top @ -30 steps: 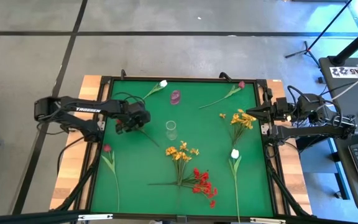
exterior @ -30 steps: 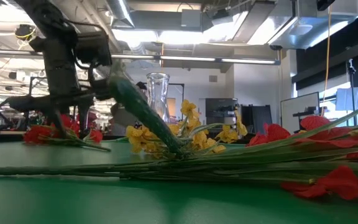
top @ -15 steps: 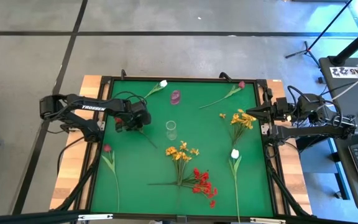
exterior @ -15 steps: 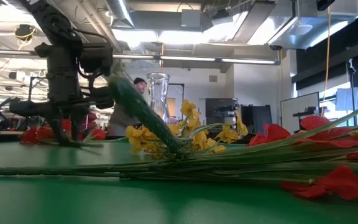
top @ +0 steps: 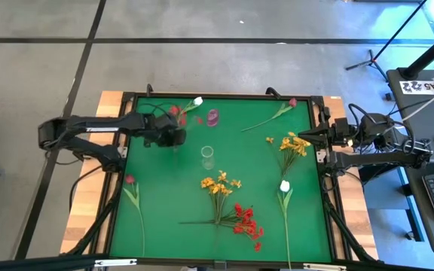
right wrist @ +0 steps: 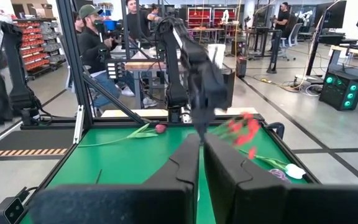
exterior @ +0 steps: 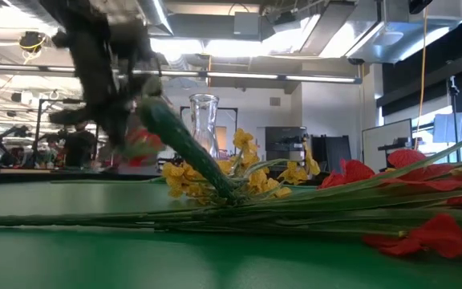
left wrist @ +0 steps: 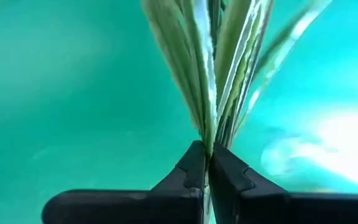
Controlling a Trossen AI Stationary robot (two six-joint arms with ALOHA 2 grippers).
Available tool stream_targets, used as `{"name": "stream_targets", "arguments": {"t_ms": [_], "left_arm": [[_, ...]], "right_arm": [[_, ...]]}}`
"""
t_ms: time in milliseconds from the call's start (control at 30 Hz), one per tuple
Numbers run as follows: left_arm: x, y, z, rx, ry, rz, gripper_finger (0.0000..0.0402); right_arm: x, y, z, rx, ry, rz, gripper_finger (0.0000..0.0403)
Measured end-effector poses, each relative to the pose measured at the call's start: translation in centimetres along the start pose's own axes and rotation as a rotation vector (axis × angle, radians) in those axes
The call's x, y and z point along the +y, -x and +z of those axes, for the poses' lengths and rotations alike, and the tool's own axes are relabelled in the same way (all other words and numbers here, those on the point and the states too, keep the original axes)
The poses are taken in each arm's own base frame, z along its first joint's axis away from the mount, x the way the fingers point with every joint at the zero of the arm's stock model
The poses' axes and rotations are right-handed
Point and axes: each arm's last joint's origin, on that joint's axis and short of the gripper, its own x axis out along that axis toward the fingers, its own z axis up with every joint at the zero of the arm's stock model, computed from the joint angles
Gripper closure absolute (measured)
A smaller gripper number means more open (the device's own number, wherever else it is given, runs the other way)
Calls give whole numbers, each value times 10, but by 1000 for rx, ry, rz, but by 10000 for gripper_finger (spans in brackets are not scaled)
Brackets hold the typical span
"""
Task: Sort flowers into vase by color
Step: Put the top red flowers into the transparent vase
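No text, label or number reads with any certainty in these views. The left arm (top: 100, 124) carries a pale band along its upper link, behind the jaws, but the letters on it are smeared and cannot be made out. A white card (top: 420, 85) on the desk well beyond the right arm's jaws bears dark digits, possibly "15 22", too small to confirm. Nothing legible in the low or wrist views.
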Motion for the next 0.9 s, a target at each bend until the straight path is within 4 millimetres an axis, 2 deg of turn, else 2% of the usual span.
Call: {"name": "stream_targets", "arguments": {"t_ms": [100, 233, 333, 400, 500, 633, 800, 900], "left_arm": [[-16, 41, 4, -126, -87, -128, 400], [-33, 95, -6, -293, -261, -301, 401], [-40, 127, -17, -381, -360, -395, 401], [-42, 139, -25, -374, -402, -452, 401], [-48, 150, -33, -372, -428, -516, 401], [-62, 158, -47, -564, -571, -566, 401], [-77, 139, -78, -771, -859, -525, 401], [-82, 126, -92, -835, -942, -546, 401]], "right_arm": [[0, 0, 0, 0, 0, 0, 377], [0, 0, 0, -1, 0, 0, 377], [0, 0, 0, -1, 0, 0, 377], [0, 0, 0, 0, 0, 0, 377], [0, 0, 0, 0, 0, 0, 377], [0, 0, 0, 0, 0, 0, 377], [0, 0, 0, 0, 0, 0, 377], [0, 0, 0, 0, 0, 0, 377]]}}
